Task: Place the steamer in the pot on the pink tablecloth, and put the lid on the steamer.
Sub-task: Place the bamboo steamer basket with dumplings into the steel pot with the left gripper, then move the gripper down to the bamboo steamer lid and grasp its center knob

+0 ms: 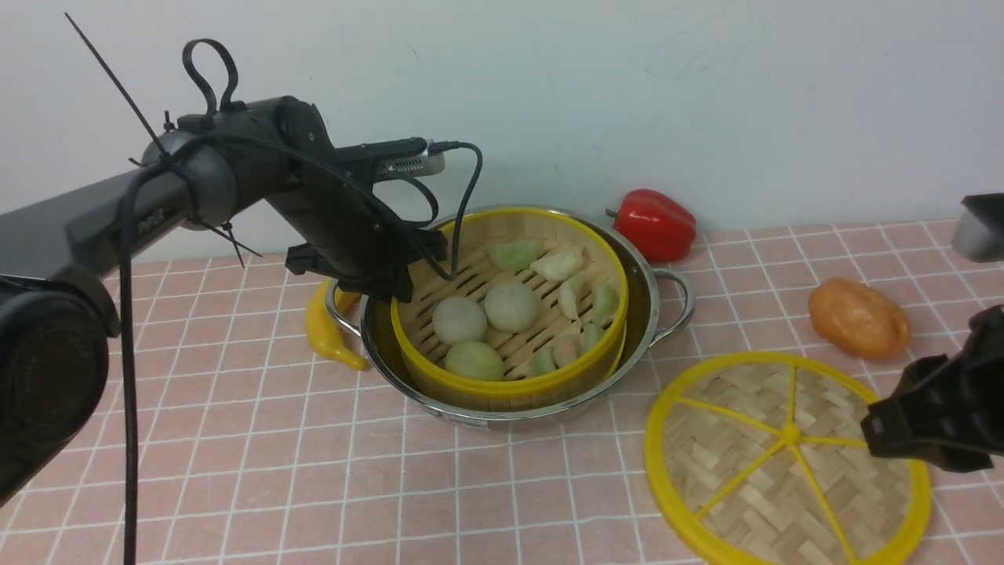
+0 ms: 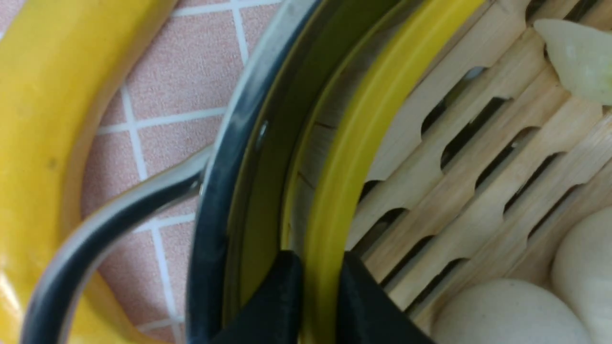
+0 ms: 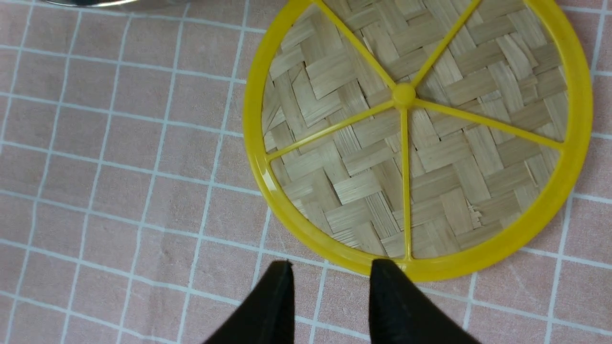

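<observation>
The steamer (image 1: 510, 314), a bamboo basket with yellow rims holding pale buns and dumplings, sits in the steel pot (image 1: 663, 314) on the pink tablecloth (image 1: 235, 439). My left gripper (image 1: 392, 286) is shut on the steamer's yellow rim at its left side. In the left wrist view one finger is on each side of that rim (image 2: 321, 286), inside the pot wall (image 2: 224, 167). The lid (image 1: 745, 471), a flat woven disc with yellow spokes, lies on the cloth at the front right. My right gripper (image 1: 886, 428) hovers open at the lid's edge (image 3: 333, 267), one fingertip (image 3: 382, 272) over the lid (image 3: 373, 143) rim.
A yellow banana (image 1: 329, 337) lies against the pot's left handle and shows in the left wrist view (image 2: 38, 119). A red pepper (image 1: 655, 224) stands behind the pot by the wall. An orange toy food (image 1: 859, 318) lies behind the lid.
</observation>
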